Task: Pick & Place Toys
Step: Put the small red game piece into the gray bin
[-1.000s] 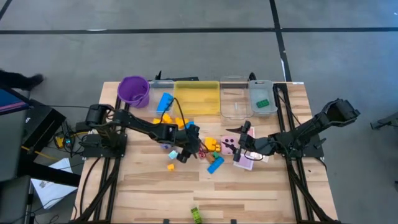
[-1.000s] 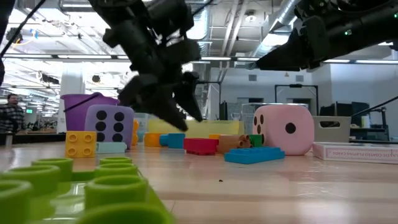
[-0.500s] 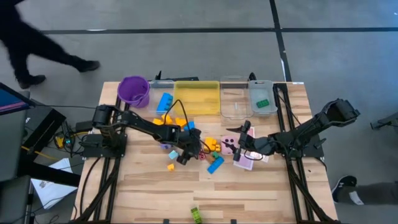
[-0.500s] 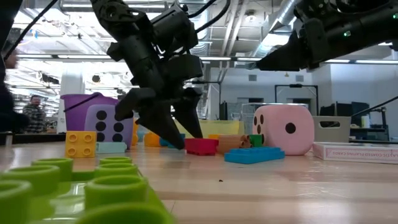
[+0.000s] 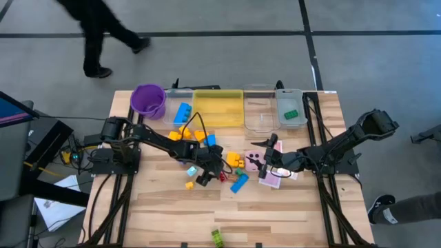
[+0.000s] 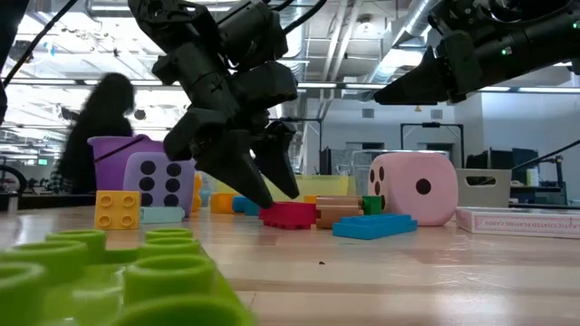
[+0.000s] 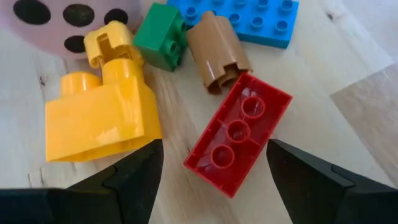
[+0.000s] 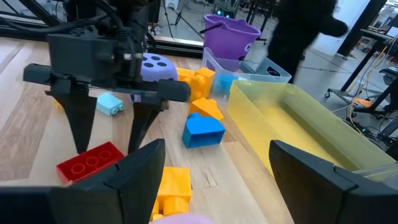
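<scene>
A red brick (image 7: 239, 140) lies flat on the table among loose blocks: a yellow one (image 7: 99, 121), a green one (image 7: 160, 42), a brown one (image 7: 217, 59) and a blue plate (image 7: 255, 18). My left gripper (image 5: 213, 172) is open and low over the red brick (image 6: 288, 215), one finger on each side of it, with a gap showing on both sides. My right gripper (image 5: 264, 165) is open and empty above the pink die (image 6: 412, 187) and the pink cards (image 5: 274, 178). A purple die (image 6: 159, 184) stands to the left of the blocks.
At the far edge stand a purple cup (image 5: 148, 100), a yellow tray (image 5: 218, 109) and three clear trays (image 5: 260, 114), one holding a green brick (image 5: 291, 114). A green brick (image 5: 217, 238) lies at the near edge. A person (image 5: 103, 34) walks beyond the table.
My left gripper has come down and a little toward the table's near edge. Its open fingers now stand on either side of the red brick. A person has walked past behind the far edge.
</scene>
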